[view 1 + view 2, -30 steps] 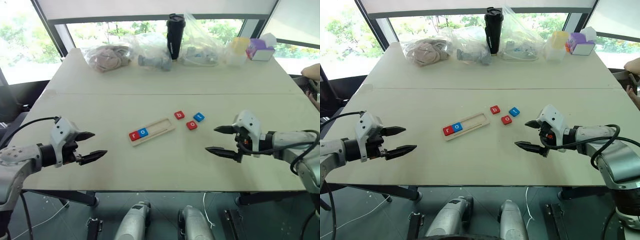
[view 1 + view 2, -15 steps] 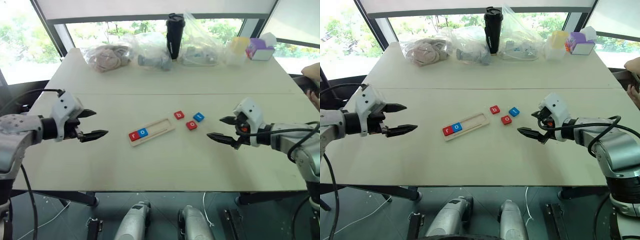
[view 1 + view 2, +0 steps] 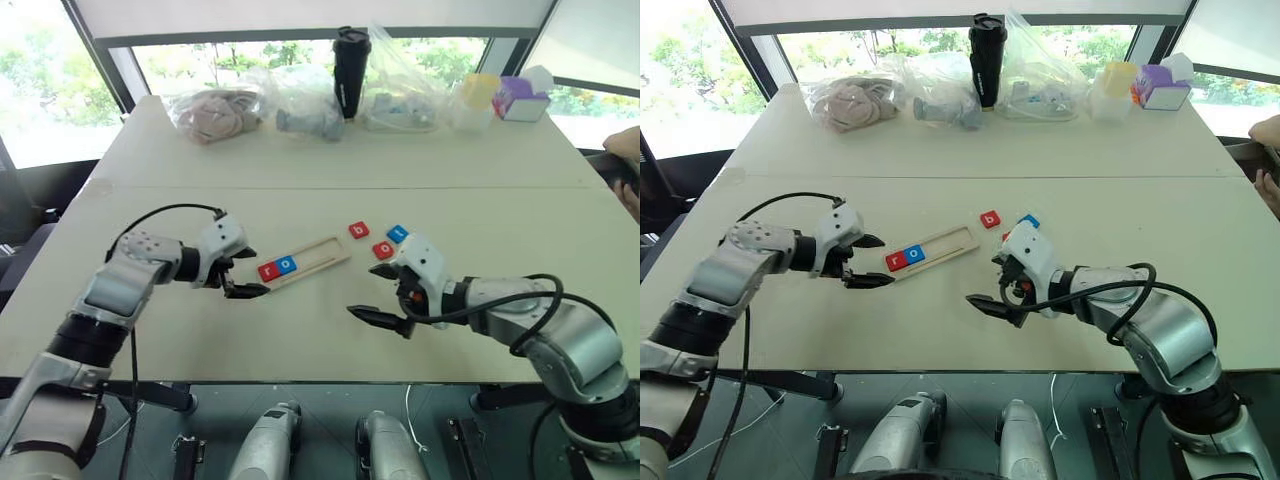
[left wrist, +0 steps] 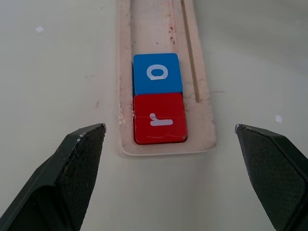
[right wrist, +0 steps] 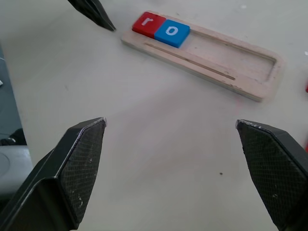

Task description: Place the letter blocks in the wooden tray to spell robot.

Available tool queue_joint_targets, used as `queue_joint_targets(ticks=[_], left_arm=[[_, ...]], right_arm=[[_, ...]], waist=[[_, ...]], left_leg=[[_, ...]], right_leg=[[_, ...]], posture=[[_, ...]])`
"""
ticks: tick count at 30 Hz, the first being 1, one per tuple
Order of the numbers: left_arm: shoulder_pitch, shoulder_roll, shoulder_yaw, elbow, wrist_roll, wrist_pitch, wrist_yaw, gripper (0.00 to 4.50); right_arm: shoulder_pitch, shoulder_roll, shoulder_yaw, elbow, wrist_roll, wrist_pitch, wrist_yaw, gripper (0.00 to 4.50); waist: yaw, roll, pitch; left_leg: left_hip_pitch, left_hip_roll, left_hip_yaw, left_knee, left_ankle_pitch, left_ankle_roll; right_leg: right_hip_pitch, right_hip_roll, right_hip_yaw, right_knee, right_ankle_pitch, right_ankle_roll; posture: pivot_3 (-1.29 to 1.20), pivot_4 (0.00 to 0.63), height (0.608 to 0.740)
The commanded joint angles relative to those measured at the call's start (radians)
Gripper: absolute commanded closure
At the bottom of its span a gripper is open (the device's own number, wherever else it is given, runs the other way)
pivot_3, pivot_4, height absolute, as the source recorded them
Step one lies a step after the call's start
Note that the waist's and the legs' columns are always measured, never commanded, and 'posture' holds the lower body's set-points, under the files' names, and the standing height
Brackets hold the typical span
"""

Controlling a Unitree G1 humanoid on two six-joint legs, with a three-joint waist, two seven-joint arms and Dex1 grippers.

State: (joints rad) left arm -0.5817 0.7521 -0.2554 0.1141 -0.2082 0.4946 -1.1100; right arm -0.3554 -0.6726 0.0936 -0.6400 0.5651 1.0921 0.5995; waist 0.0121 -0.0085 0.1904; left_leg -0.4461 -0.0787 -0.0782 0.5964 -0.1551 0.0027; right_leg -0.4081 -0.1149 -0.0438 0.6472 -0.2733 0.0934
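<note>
The wooden tray (image 3: 318,256) lies slanted at mid-table, with a red r block (image 3: 268,271) and a blue o block (image 3: 286,266) side by side at its left end. Its other slots are bare. Three loose letter blocks lie just right of it: a red b (image 3: 358,230), a red o (image 3: 383,250) and a blue t (image 3: 397,234). My left gripper (image 3: 250,272) is open, pointing at the tray's left end just short of the r block (image 4: 160,118). Open too, my right gripper (image 3: 362,291) hovers in front of the loose blocks, near the tray's right end (image 5: 262,72).
Along the table's far edge stand several clear bags (image 3: 215,110), a black tumbler (image 3: 351,70), a yellow-lidded container (image 3: 476,98) and a purple tissue box (image 3: 520,98). A person's arm (image 3: 622,145) shows at the right edge. Bare tabletop (image 3: 300,340) lies in front of the tray.
Both arms swung inward toward the tray. The left gripper moved right to the tray's left end; the right gripper moved left, in front of the loose blocks. Both stayed open.
</note>
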Motion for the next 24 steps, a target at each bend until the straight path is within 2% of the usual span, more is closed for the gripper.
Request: queue_joint_targets(ticks=[1,6,16,17,19,20,24], left_arm=[[-0.012,-0.021,-0.002,-0.009,0.027,-0.023,0.011,0.0],[-0.017,-0.062,-0.033,0.058,0.108,-0.081,0.053,0.0],[0.003,-0.101,-0.045,0.11,0.147,-0.08,0.054,0.0],[0.005,-0.102,-0.045,0.112,0.147,-0.076,0.053,0.53],[0.009,-0.102,-0.045,0.111,0.145,-0.074,0.045,1.18],[0.01,-0.103,-0.042,0.111,0.145,-0.071,0.048,1.36],[0.023,-0.086,-0.059,0.119,0.175,-0.12,0.044,1.36]], right_arm=[[-0.002,0.015,-0.016,-0.043,0.012,0.011,-0.03,0.04],[0.001,0.016,-0.019,-0.034,0.007,0.001,-0.048,0.04],[0.01,0.013,-0.016,-0.028,-0.002,-0.014,-0.063,0.04],[0.009,0.012,-0.016,-0.027,-0.003,-0.015,-0.063,0.0],[0.009,0.009,-0.017,-0.025,-0.005,-0.016,-0.063,0.0],[0.01,0.008,-0.018,-0.024,-0.006,-0.016,-0.064,0.0],[0.024,-0.004,-0.023,-0.026,-0.01,-0.018,-0.063,0.0]], waist=[[0.0,0.0,0.0],[0.0,0.0,0.0],[0.002,0.0,-0.002],[0.002,0.0,-0.002],[0.002,0.0,-0.002],[0.002,0.0,-0.002],[0.001,0.0,-0.002]], left_leg=[[0.0,0.0,0.0,0.0,0.0,0.0],[0.001,0.0,0.0,0.0,0.0,0.0],[0.004,0.0,0.0,0.002,0.0,0.0],[0.004,0.0,-0.001,0.002,0.0,0.0],[0.004,0.0,-0.001,0.002,0.0,0.0],[0.004,0.0,-0.001,0.002,0.0,0.0],[0.004,0.0,-0.001,0.002,0.0,0.0]], right_leg=[[0.0,0.0,0.0,0.0,0.0,0.0],[0.001,0.001,0.0,0.001,0.0,0.0],[0.004,0.001,0.0,0.001,0.001,0.001],[0.004,0.001,0.0,0.001,0.001,0.001],[0.005,0.001,0.0,0.001,0.001,0.001],[0.005,0.001,0.0,0.001,0.001,0.001],[0.005,0.001,0.0,0.001,0.001,0.001]], posture=[[0.0,0.15,0.74],[0.0,0.15,0.74],[0.0,0.15,0.74],[0.0,0.15,0.74],[0.0,0.15,0.74],[0.0,0.15,0.74],[0.0,0.15,0.74]])
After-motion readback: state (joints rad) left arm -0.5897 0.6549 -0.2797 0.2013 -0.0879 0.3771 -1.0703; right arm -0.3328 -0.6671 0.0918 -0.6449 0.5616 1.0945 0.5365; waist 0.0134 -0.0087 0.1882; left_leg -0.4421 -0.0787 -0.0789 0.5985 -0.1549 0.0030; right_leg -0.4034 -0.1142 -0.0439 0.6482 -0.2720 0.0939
